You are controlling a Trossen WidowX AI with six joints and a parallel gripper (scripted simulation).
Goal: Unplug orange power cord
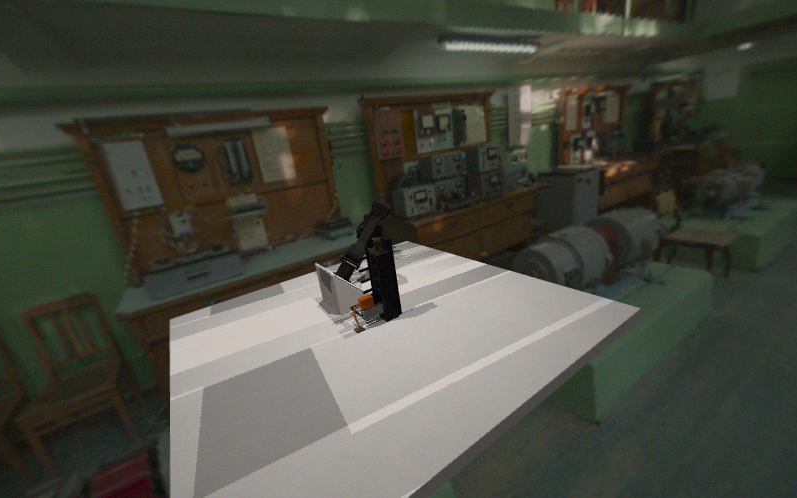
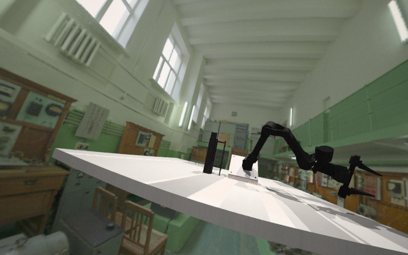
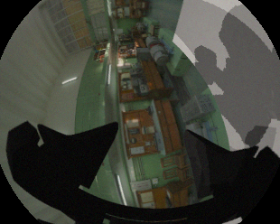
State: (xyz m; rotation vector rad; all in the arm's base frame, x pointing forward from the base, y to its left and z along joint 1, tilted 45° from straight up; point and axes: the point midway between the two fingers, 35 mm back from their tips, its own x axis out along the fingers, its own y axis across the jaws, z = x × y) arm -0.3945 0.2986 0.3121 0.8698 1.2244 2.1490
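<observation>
Green-walled workshop benches, wooden instrument panels and old meters fill the blurred background around a white and grey table [image 1: 450, 395].

At about 12 o'clock from the table's middle in the top view stands the black power strip [image 1: 384, 281], upright on its end. An orange plug [image 1: 365, 302] sits against its lower part on the 9 o'clock side, and the thin orange power cord [image 1: 357, 321] drops from the plug to the table. Whether the plug is seated in the strip or only beside it cannot be told at this size. A white base plate [image 1: 336, 289] leans just at 9 o'clock of the plug, with the black arm [image 1: 369, 228] rising behind it.

In the exterior view the arm reaches out past the table toward 3 o'clock, and the gripper [image 2: 374, 183] hangs in the air well apart from the strip, its two pointed fingers [image 2: 370, 169] spread wide, released, with nothing between them. The wrist view shows only room and table between the dark fingertips.
</observation>
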